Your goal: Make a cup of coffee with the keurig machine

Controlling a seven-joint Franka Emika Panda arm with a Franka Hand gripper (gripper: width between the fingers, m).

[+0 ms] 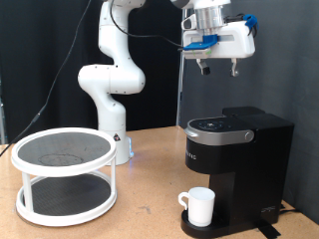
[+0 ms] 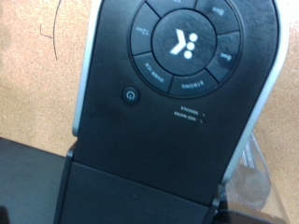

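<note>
Currently the gripper [image 1: 219, 68] hangs open and empty well above the keurig machine [image 1: 237, 159], whose lid is shut, the cup [image 1: 199, 206] sits on its drip base, and an off-centre descent could miss the buttons.

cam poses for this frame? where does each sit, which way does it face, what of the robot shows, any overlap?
Exterior view: off the arm, above the table, looking slightly down, facing the arm, the end effector high above the coffee maker, the cup and a white tiered rack.
Wrist view: on the hand, looking down at the coffee maker's button ring; no robot part clearly shows.
Shared: the coffee maker's top.
</note>
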